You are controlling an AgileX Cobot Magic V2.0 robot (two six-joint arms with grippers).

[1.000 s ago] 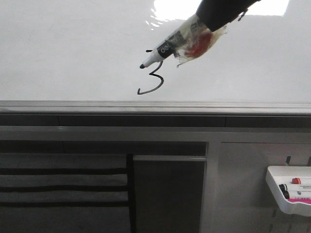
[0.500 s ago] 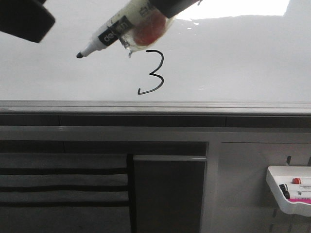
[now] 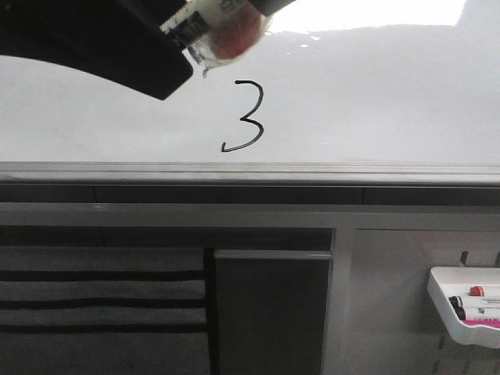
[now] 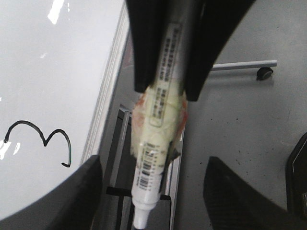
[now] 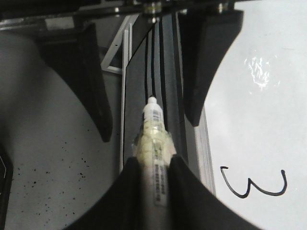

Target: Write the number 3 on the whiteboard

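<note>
The number 3 (image 3: 246, 116) stands in thin black ink on the whiteboard (image 3: 375, 94), just above its grey lower rail. My right gripper (image 5: 154, 160) is shut on a white marker (image 5: 152, 139) wrapped in yellowish tape, held off the board up and left of the digit. My left gripper (image 4: 153, 160) is open, its two black fingers on either side of the marker's tip end (image 4: 142, 211) without touching it. In the front view the left gripper (image 3: 148, 62) hides the marker's nib. The wrist views also show the number 3 (image 4: 41, 139) (image 5: 254, 184).
A small white tray (image 3: 469, 305) holding markers hangs at the lower right below the board. Grey and black cabinet panels (image 3: 269, 312) lie under the board's rail (image 3: 250, 170). A speckled grey floor (image 4: 240, 120) shows beyond the board's edge.
The right gripper has carried the marker up and to the left, away from the finished digit. The left gripper has come in from the left and now straddles the marker's tip.
</note>
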